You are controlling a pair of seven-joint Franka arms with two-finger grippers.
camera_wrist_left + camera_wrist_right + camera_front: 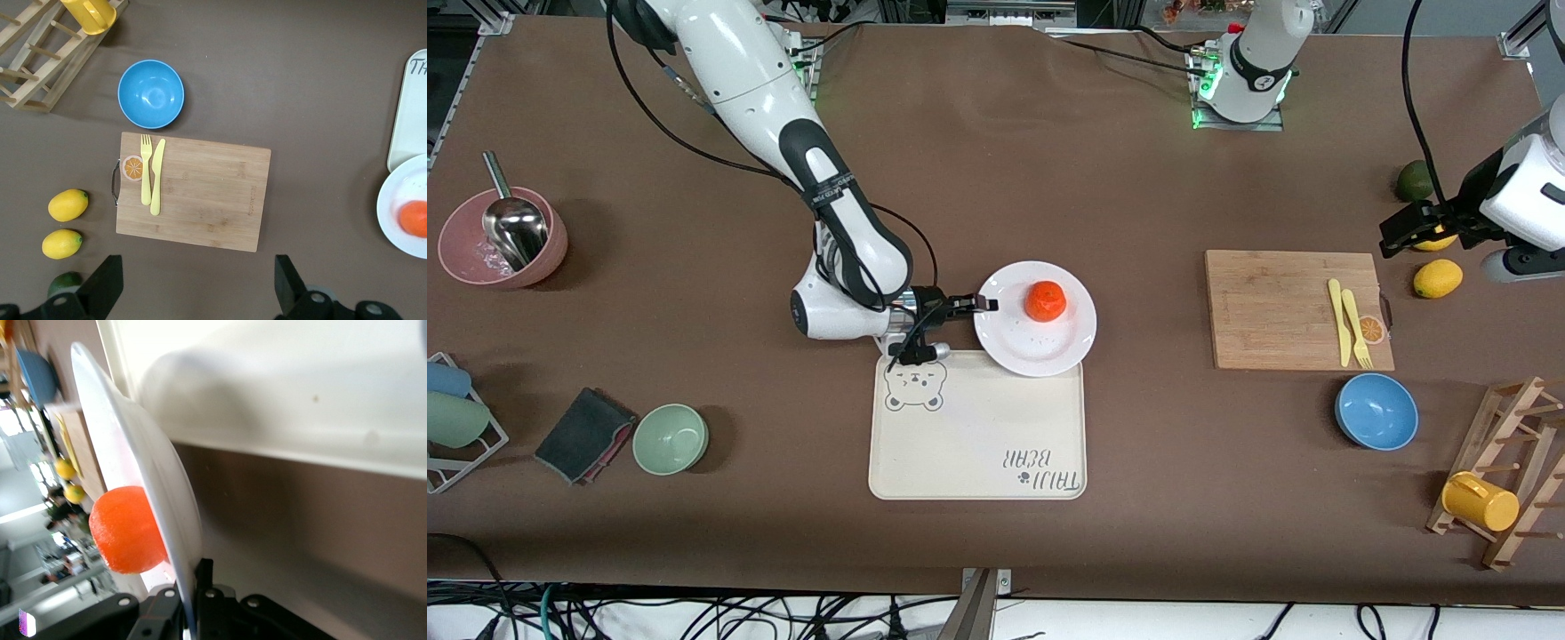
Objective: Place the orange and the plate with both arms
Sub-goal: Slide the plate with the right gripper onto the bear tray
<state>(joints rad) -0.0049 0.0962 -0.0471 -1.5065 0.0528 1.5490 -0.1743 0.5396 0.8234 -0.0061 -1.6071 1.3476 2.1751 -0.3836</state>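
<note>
The white plate sits mid-table with one edge over a corner of the cream bear-print tray. The orange lies on the plate. My right gripper is shut on the plate's rim at the end toward the right arm. In the right wrist view the gripper pinches the rim, with the plate edge-on, the orange on it and the tray beside it. My left gripper is open and empty, up over the lemons. Its wrist view shows the plate and orange.
A wooden cutting board with a yellow fork and knife lies toward the left arm's end, a blue bowl nearer the camera. Lemons, a green fruit and a mug rack stand there. A green bowl and pink bowl stand toward the right arm's end.
</note>
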